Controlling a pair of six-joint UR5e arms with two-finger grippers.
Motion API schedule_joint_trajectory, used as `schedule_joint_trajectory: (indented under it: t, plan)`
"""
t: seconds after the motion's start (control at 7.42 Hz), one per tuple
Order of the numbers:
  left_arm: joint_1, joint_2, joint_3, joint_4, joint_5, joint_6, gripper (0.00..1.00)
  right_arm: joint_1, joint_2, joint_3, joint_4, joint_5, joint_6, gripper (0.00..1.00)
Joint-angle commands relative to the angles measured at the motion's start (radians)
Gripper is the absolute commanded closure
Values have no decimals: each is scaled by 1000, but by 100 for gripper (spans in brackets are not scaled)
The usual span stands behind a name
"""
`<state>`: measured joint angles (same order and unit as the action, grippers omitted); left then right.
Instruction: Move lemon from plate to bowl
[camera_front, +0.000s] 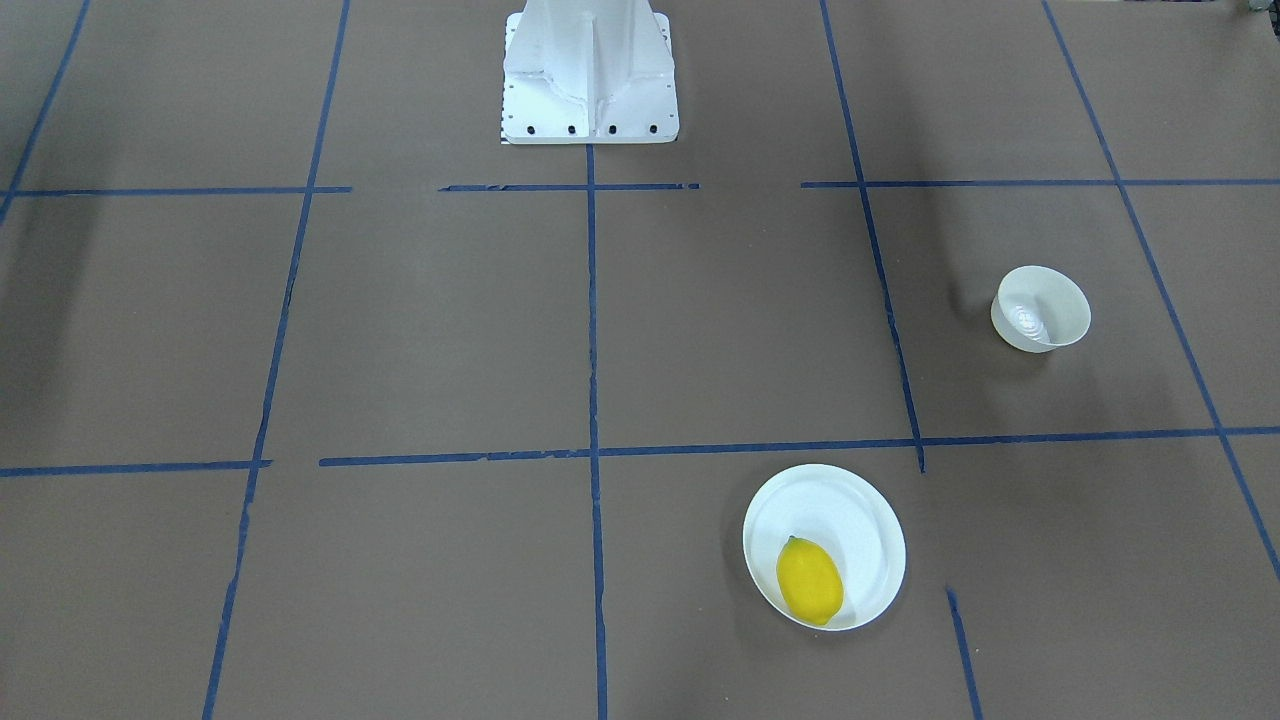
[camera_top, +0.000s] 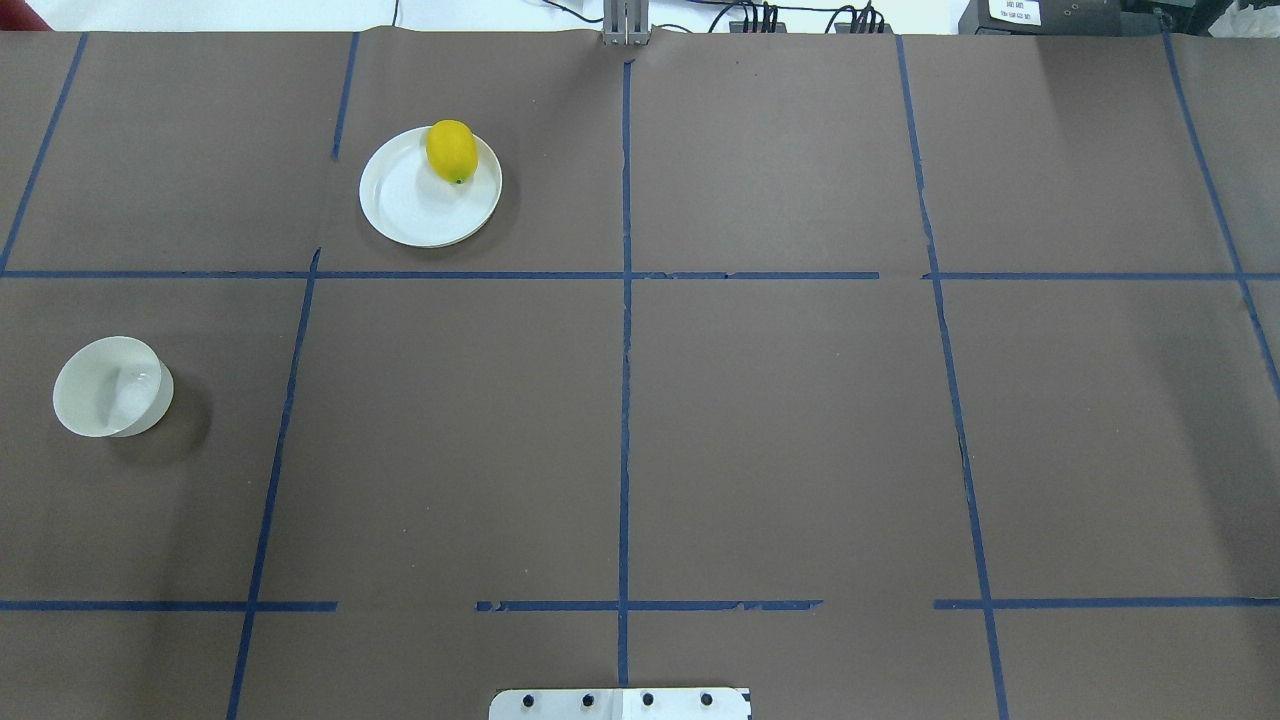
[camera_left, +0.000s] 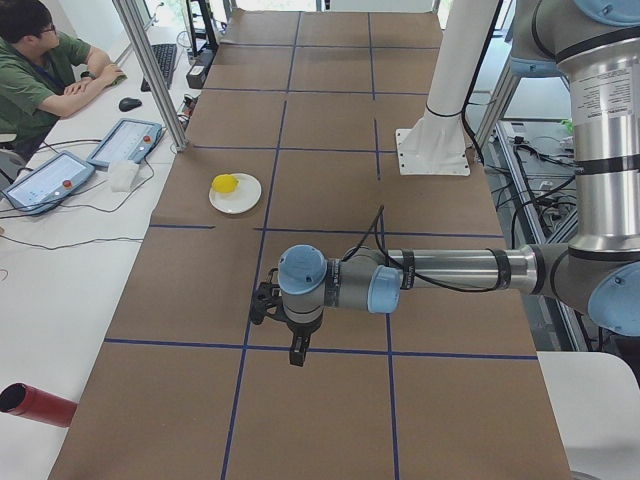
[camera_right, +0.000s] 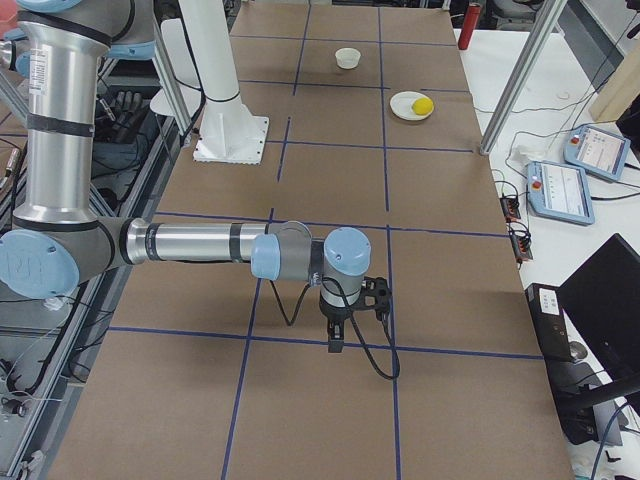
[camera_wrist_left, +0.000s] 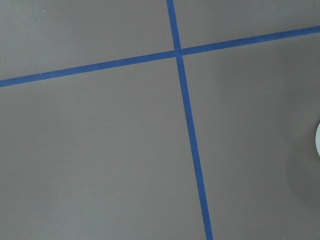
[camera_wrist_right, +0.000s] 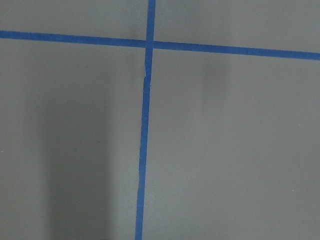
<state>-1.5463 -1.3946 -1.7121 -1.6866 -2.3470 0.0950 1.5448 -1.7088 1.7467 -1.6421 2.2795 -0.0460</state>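
The yellow lemon (camera_front: 810, 582) lies on the outer part of the flat white plate (camera_front: 840, 520); in the overhead view the lemon (camera_top: 452, 151) is at the far edge of the plate (camera_top: 415, 205). The small deep white bowl (camera_front: 1040, 308) stands empty, apart from the plate, on the table's left side (camera_top: 110, 387). My left gripper (camera_left: 297, 358) hangs over the table, fingers down, nearer the bowl than the plate. My right gripper (camera_right: 335, 345) hangs over the table's other end. I cannot tell whether either is open or shut. Both show only in the side views.
The white robot pedestal (camera_front: 590, 75) stands at the table's middle edge. Blue tape lines cross the brown table. An operator (camera_left: 40, 60) sits at a side desk with tablets (camera_left: 120, 140). A red cylinder (camera_left: 35, 405) lies near the table's corner.
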Motion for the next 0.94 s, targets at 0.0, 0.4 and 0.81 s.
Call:
schedule_joint_trajectory:
  t: [0.0, 0.4, 0.81]
  plan:
    - [0, -4, -17, 2, -2, -1, 0, 0, 0, 0, 1, 0, 0, 0]
    - [2, -7, -18, -4, -3, 0, 0, 0, 0, -1, 1, 0, 0, 0]
    - [8, -133, -17, -10, 6, -24, 0, 0, 0, 0, 1, 0, 0, 0]
